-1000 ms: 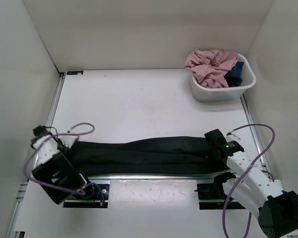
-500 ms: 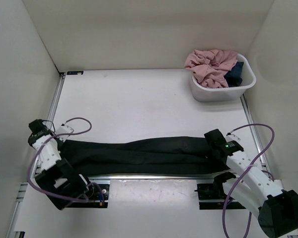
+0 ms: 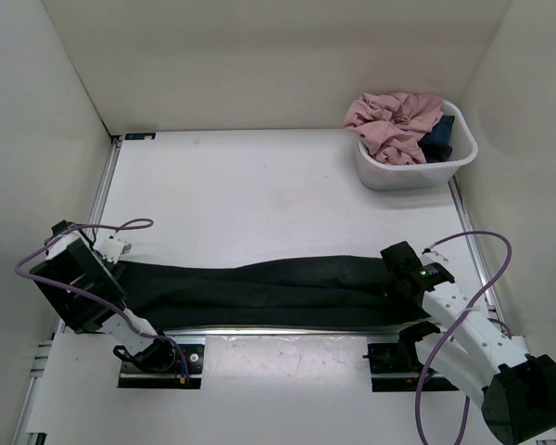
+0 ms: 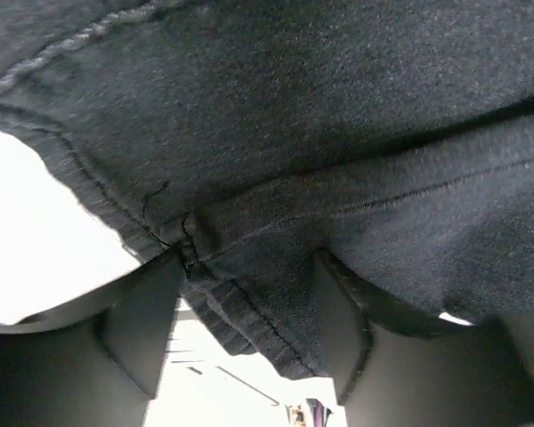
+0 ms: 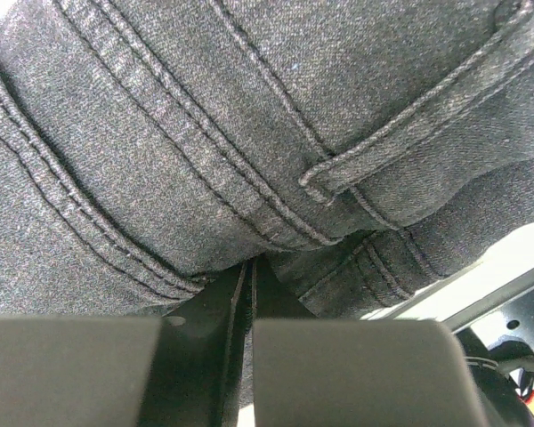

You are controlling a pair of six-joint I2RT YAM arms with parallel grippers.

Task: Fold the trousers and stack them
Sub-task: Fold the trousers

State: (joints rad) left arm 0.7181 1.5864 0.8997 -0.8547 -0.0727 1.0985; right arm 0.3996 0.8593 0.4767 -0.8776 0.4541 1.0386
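The left jaws stand wide, with the hem of the trousers (image 4: 338, 133) lying between them. The right jaws pinch the waist end tight. The trousers stretch between both along the near desk (image 3: 259, 185) edge. Past them is bare desk, and a tub (image 3: 412, 176) sits far off.

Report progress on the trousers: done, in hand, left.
Done: trousers lie stretched in one long band along the near edge. In hand: right gripper is shut on the waist end; left gripper stands open at the hem end. Left: no crosswise fold shows yet, and nothing is stacked.
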